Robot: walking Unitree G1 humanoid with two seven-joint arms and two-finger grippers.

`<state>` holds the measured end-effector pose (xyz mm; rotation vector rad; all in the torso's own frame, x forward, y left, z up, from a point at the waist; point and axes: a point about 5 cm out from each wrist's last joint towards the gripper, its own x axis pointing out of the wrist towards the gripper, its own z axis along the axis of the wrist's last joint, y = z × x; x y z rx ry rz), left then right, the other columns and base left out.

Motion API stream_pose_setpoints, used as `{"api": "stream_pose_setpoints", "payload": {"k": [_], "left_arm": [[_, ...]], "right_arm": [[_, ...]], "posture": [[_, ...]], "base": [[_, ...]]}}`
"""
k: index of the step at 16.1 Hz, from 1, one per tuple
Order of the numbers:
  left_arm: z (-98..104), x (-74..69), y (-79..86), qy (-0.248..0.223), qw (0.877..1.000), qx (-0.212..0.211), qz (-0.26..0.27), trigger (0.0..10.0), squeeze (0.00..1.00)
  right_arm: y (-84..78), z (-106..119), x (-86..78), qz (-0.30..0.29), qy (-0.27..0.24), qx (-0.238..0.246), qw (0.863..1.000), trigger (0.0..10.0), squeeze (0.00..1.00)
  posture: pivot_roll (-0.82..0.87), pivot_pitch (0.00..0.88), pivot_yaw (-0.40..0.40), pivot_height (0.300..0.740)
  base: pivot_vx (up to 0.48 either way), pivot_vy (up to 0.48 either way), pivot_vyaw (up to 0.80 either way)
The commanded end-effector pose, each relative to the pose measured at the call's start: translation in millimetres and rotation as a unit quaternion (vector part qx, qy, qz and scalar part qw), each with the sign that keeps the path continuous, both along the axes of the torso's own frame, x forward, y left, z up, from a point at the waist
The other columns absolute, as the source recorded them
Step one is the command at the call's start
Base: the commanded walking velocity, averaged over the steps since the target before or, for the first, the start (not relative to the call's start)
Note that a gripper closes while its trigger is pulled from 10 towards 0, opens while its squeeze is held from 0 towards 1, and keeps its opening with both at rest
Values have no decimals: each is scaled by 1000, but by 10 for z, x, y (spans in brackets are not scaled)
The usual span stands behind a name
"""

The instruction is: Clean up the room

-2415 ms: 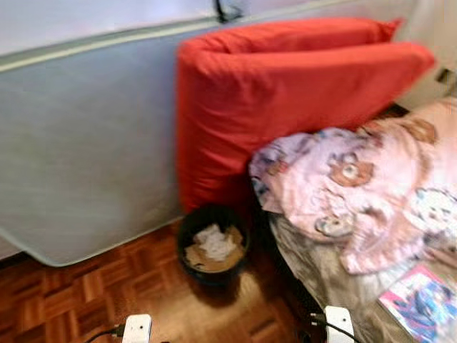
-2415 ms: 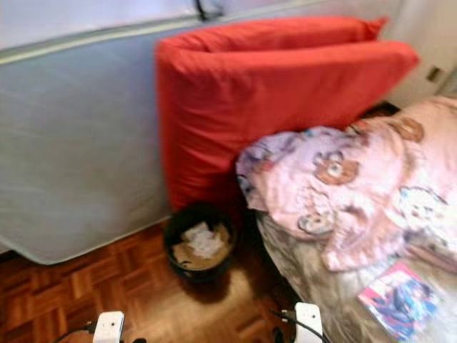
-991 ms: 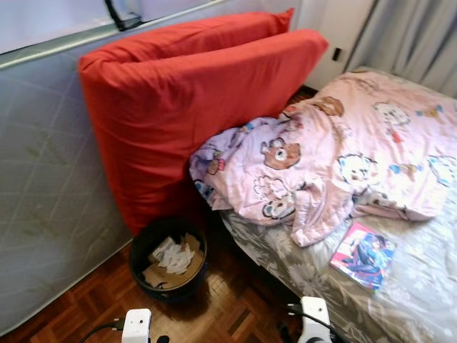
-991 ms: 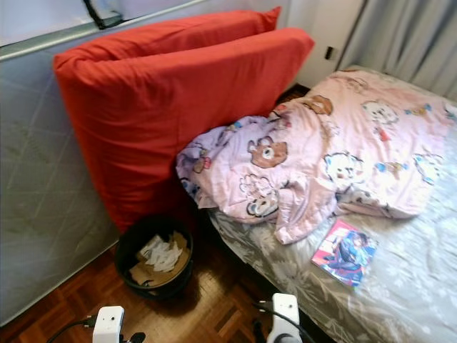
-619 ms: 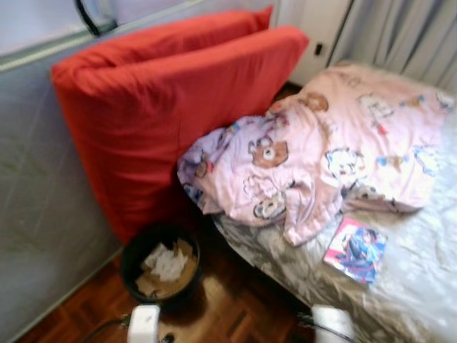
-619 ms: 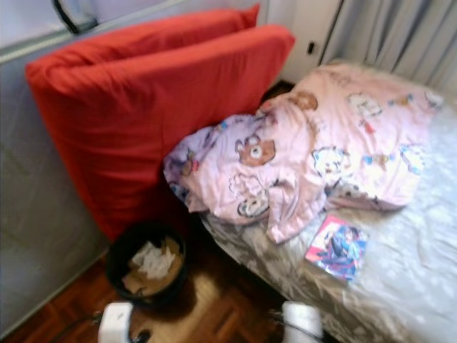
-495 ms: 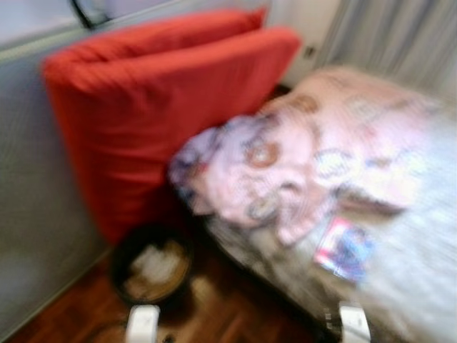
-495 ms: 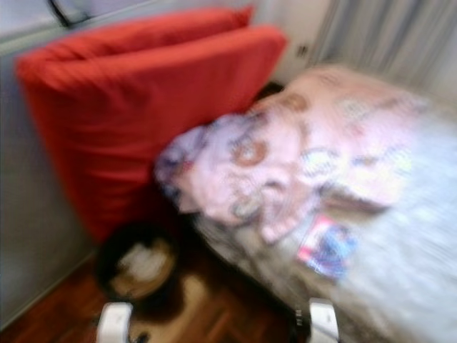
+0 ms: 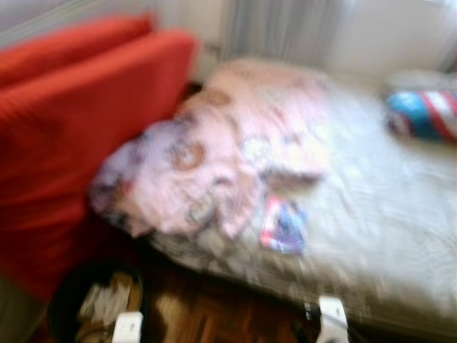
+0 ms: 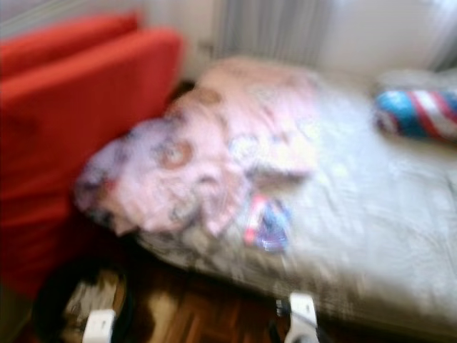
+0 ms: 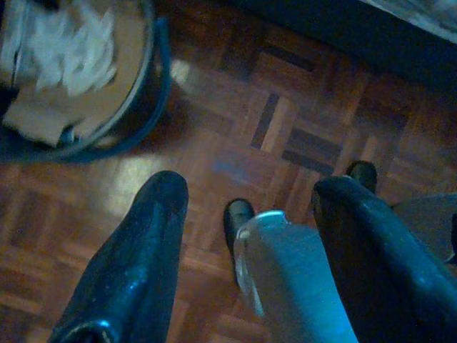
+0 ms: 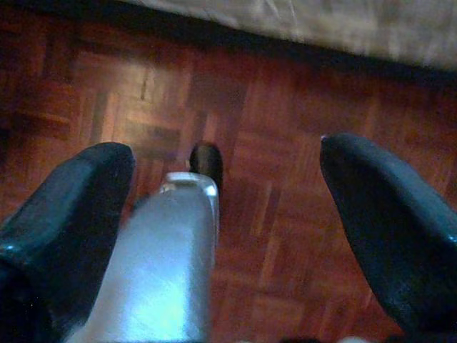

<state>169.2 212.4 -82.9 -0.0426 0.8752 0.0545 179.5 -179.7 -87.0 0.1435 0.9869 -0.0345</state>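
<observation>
The eye views are blurred by motion. A crumpled pink bear-print blanket (image 9: 221, 157) lies on the bed (image 9: 385, 229). Beside it on the grey sheet rests a colourful magazine (image 9: 283, 225). A blue, red and white striped item (image 9: 425, 114) sits at the bed's far right. A black bin (image 9: 93, 304) holding paper and cardboard stands on the parquet at lower left. My left gripper (image 11: 250, 236) hangs open over the floor close to the bin (image 11: 78, 78). My right gripper (image 12: 228, 207) hangs open above the parquet by the bed's edge.
A big red cushion (image 9: 64, 136) leans at the left, against the bed's corner. Grey curtains (image 9: 278, 28) hang behind the bed. Parquet floor (image 9: 214, 314) runs between the bin and the bed.
The camera has swung right: the red cushion and bin slid toward the left edge, more of the bed and a striped item came into view. Both arms still hang low.
</observation>
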Motion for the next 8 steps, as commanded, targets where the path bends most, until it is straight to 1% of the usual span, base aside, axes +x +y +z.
{"api": "stream_pose_setpoints", "payload": {"k": [1,2,4,5,8], "left_arm": [[-39,-49,-72,12,1000,-6,-3,10000,0],[-48,-49,-123,13,1000,-8,-5,10000,0],[-57,-50,-184,13,1000,-11,-7,10000,0],[-64,-52,-230,13,1000,-12,-9,10000,0],[-69,-48,-285,12,1000,-14,-11,10000,0]], "right_arm": [[-19,-7,-14,-3,6,-10,1000,10000,0],[67,-7,8,0,6,-7,1000,10000,0],[96,-3,23,1,6,-7,1000,10000,0],[137,1,39,3,5,-6,1000,10000,0],[186,-37,-42,5,9,-6,1000,10000,0]], "posture": [[65,103,-33,740],[65,104,-33,740],[64,105,-34,740],[64,106,-34,740],[64,104,-36,740]], "base": [[0,0,-763],[0,0,-763],[0,0,-763],[0,0,-763],[0,0,-752]]}}
